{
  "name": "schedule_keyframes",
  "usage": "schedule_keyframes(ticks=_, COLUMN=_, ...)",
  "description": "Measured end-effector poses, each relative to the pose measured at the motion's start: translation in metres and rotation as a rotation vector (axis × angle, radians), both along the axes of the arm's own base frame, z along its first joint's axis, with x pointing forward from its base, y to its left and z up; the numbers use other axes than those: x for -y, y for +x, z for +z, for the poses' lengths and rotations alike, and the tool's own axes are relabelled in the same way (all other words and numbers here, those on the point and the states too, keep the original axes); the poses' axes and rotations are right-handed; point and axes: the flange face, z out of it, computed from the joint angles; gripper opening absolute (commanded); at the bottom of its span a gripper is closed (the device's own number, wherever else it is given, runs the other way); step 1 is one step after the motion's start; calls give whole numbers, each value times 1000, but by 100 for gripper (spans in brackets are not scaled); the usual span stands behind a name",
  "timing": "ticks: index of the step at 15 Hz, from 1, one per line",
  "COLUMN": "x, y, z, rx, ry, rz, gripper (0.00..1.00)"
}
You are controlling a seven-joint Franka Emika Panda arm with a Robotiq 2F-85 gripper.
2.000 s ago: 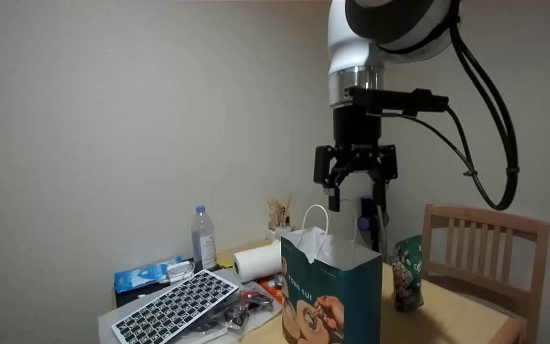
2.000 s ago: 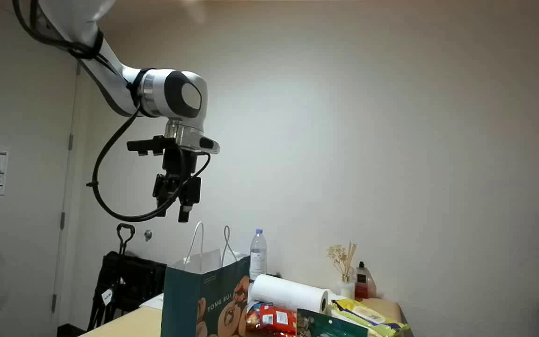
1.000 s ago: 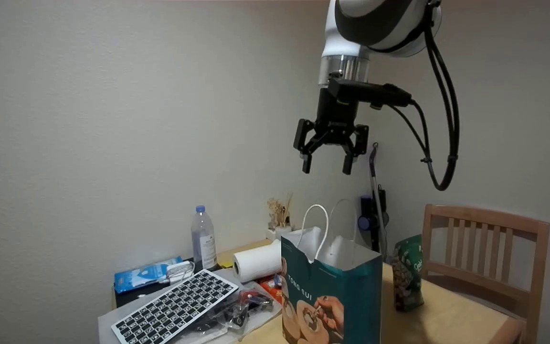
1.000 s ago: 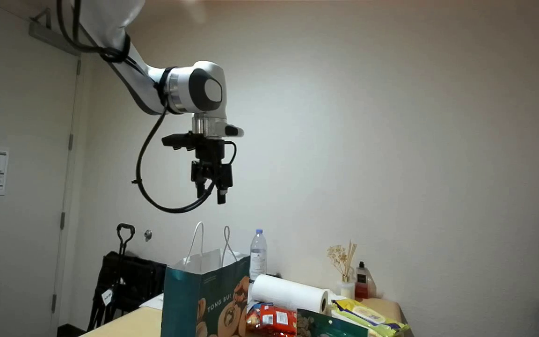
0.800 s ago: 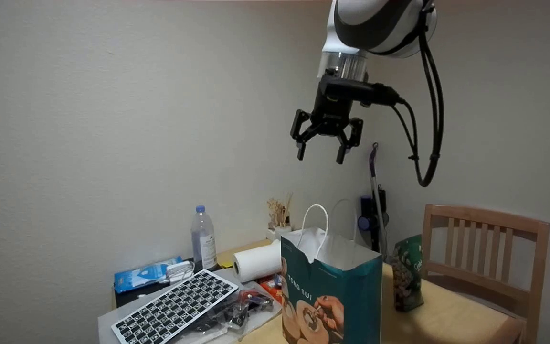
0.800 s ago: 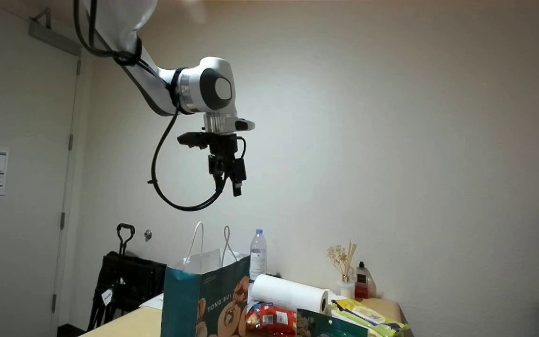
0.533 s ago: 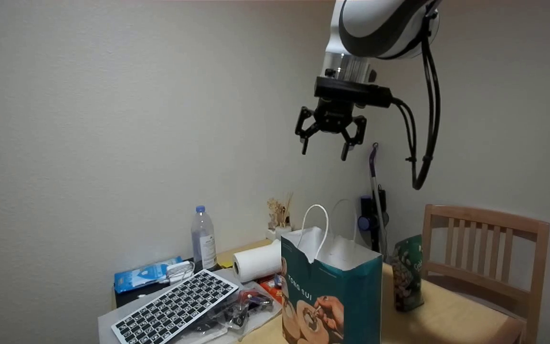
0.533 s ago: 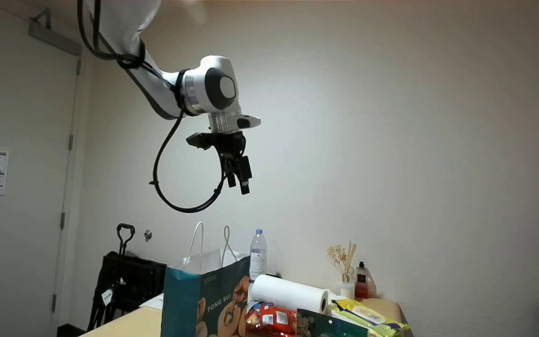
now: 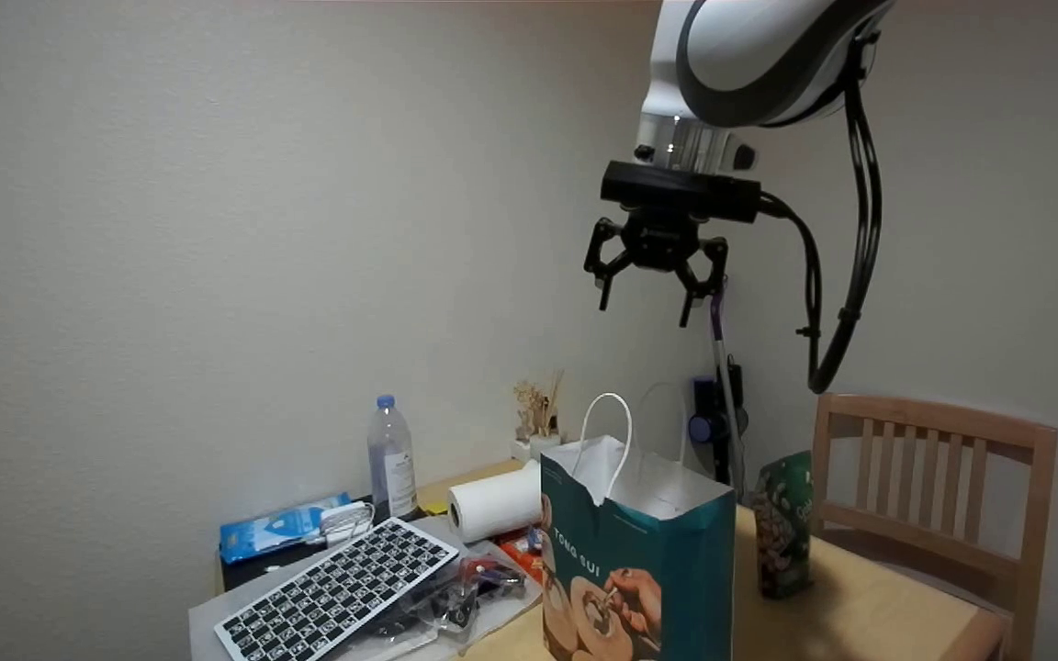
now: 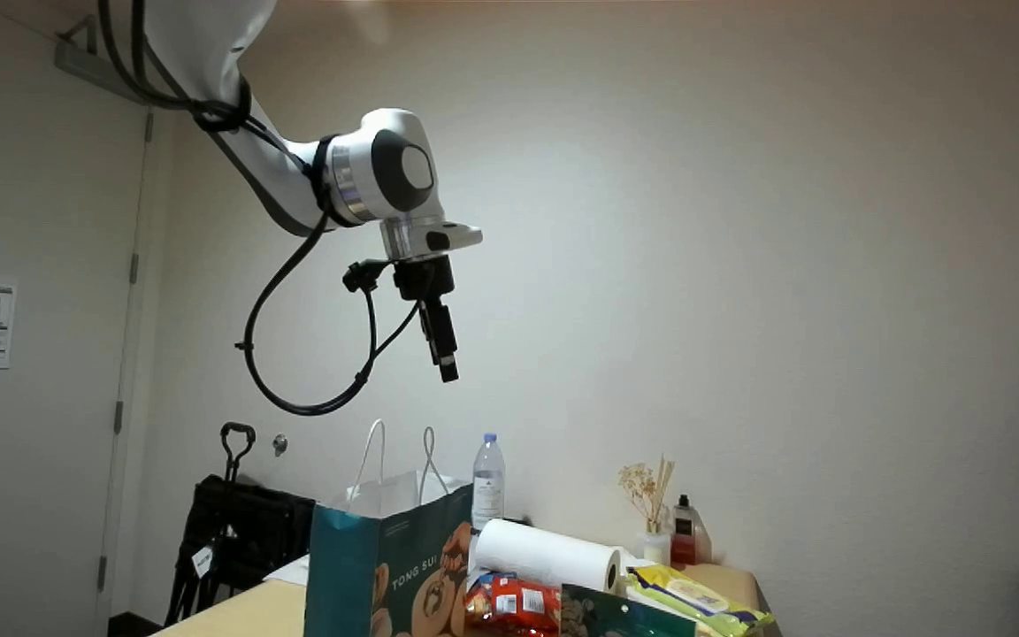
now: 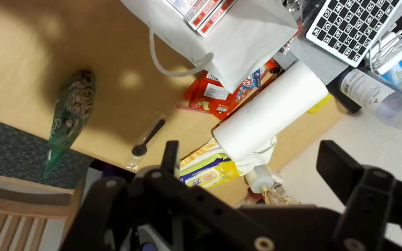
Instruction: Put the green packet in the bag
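The green packet [image 9: 784,528] stands upright on the table beside the bag in an exterior view. Its top part shows at the bottom edge of an exterior view [image 10: 629,615]. In the wrist view the packet [image 11: 73,111] lies at the left, away from the fingers. The teal bag [image 9: 639,560] stands with its mouth open and handles up; it also shows in an exterior view [image 10: 386,566]. The wrist view shows its white inside [image 11: 246,38] with red-and-white boxes in it. My gripper [image 9: 644,316] is open and empty, high above the bag, tilted; it also shows in the wrist view [image 11: 251,158].
A paper roll [image 9: 495,502], a bottle [image 9: 391,459], a patterned board [image 9: 336,588], and a red packet [image 10: 523,606] lie around the bag. Yellow wipes [image 10: 695,597] and a vase of dried flowers [image 10: 654,540] are farther along. A wooden chair [image 9: 933,477] stands behind the packet.
My open gripper rose from just over the bag's handles, then tilted and turned. In the last half second it shifted sideways and slightly down. Bag and packet have not moved.
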Motion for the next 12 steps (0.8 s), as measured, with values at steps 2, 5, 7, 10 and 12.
schedule_keyframes(ticks=2, x=0, y=0, z=0, rx=0, ry=0, rz=0, gripper=100)
schedule_keyframes(ticks=5, x=10, y=1, z=0, rx=0, ry=11, rz=-37, gripper=100)
schedule_keyframes(ticks=7, x=34, y=0, z=-4, rx=-3, ry=31, rz=-120, gripper=100)
schedule_keyframes(ticks=10, x=81, y=-9, z=-15, rx=-18, ry=65, rz=-275, gripper=100)
schedule_keyframes(ticks=12, x=109, y=-21, z=-28, rx=-37, ry=87, rz=-377, gripper=100)
